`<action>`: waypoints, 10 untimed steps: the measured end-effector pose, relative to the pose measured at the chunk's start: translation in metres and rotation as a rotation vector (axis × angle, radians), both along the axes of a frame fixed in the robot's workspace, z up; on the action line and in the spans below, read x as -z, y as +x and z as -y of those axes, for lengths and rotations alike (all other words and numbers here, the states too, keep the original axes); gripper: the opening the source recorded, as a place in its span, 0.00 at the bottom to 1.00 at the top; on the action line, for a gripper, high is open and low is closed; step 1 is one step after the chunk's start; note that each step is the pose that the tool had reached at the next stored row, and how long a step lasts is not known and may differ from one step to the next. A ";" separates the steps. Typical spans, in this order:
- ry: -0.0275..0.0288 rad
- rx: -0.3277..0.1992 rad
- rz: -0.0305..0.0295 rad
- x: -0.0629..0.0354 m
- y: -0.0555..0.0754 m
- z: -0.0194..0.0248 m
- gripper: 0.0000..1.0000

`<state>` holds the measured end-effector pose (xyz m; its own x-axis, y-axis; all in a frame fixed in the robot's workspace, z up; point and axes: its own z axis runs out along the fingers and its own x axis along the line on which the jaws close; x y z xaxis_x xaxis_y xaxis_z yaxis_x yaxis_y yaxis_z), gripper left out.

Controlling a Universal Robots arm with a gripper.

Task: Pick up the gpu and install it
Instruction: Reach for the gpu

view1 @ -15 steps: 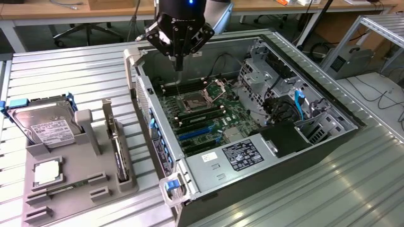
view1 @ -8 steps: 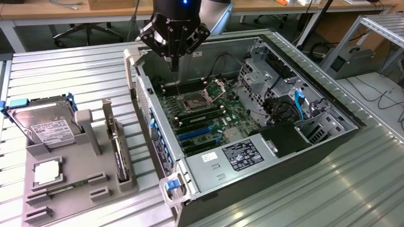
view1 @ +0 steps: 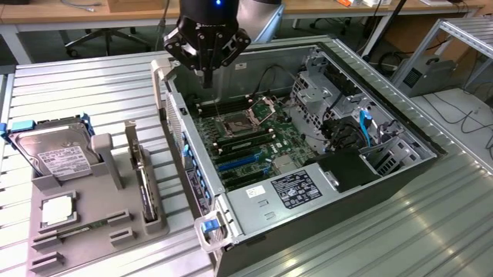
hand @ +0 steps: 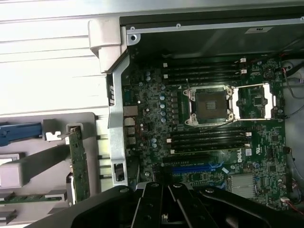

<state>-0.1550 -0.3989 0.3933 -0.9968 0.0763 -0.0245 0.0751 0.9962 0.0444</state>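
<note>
Gripper (view1: 206, 79) is clenched, fingers pressed together into one thin tip, nothing between them. In the wrist view we see the same: the gripper (hand: 165, 190) is closed and empty, dark finger links meeting at the middle.

It hangs over the open PC case (view1: 308, 236), above the corner of the case toward the exterior view's upper left. It is clear of the motherboard (view1: 254, 138) and touches nothing.

The gpu (view1: 142, 176) is not installed. It stands on edge in a slot of the gray holder (view1: 92, 231), which lies on the metal table (view1: 92, 92) at the exterior view's left of the case. The card sits just beside the case's side wall, well apart from the gripper. In the wrist view the gpu (hand: 79, 164) shows its green board edge-on, with a silver bracket at one end.

In the same holder:
- hard drive (view1: 58, 153) with a white label, leaning in its cradle
- CPU chip (view1: 58, 210), lying flat
- RAM stick (view1: 81, 228), thin and green, low in its slot

Inside the case, the CPU socket (view1: 235, 124) is open, with its retention frame flipped up. The blue expansion slots (view1: 239, 163) look unoccupied as far as we can tell. The power supply (view1: 297, 187) sits at the near end, label up.

The wrist camera looks straight down on the motherboard (hand: 142, 109), with the socket (hand: 209, 107) in the middle and the blue slots (hand: 194, 168) near the fingers.
</note>
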 end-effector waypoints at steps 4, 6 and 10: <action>0.0000 0.000 0.0000 0.0000 -0.005 0.0000 0.11; 0.0000 0.000 0.0000 0.0000 -0.008 0.0000 0.11; 0.0000 0.000 0.0000 0.0001 -0.015 0.0000 0.11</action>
<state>-0.1698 -0.3989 0.3932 -0.9968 0.0763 -0.0245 0.0751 0.9962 0.0444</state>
